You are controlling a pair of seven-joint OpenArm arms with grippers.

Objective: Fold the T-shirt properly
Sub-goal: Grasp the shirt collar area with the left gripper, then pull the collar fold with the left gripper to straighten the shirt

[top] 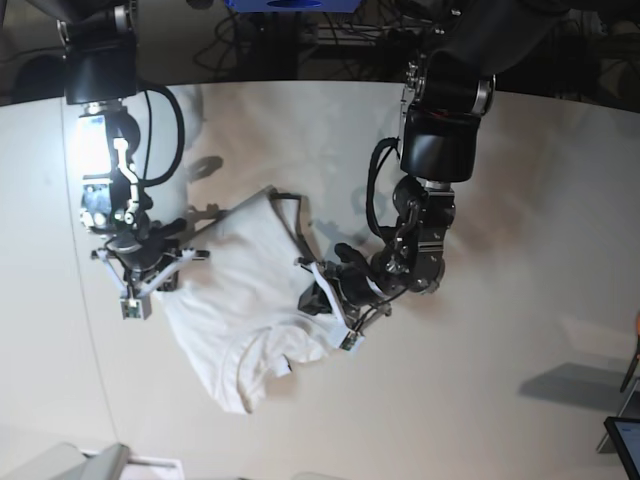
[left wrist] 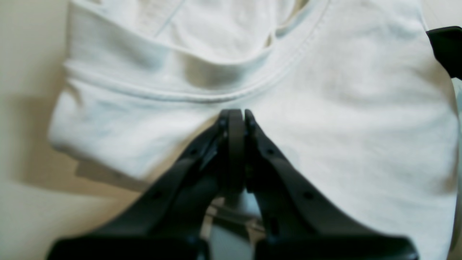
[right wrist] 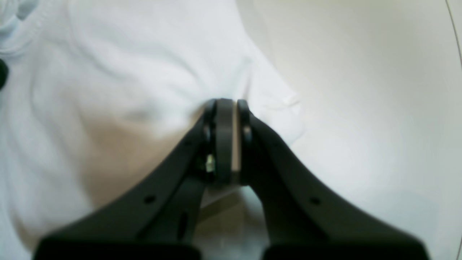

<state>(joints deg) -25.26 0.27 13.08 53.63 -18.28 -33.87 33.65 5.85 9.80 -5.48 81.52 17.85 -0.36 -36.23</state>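
The white T-shirt (top: 240, 300) lies crumpled and partly lifted on the pale table, stretched between my two grippers. In the left wrist view the left gripper (left wrist: 236, 115) is shut on the T-shirt (left wrist: 343, 108) just below the ribbed collar (left wrist: 223, 95). A shadow shows under the cloth's left edge. In the base view this left gripper (top: 318, 290) is at the shirt's right side. The right gripper (right wrist: 227, 104) is shut on a bunched edge of the T-shirt (right wrist: 126, 72), with wrinkles running to its tips. In the base view the right gripper (top: 165, 272) is at the shirt's left side.
The pale table (top: 500, 350) stretches to the right of the shirt. Cables and dark gear (top: 300, 30) lie beyond its far edge. A dark object (top: 622, 440) pokes in at the bottom right and a grey one (top: 80, 465) at the bottom left.
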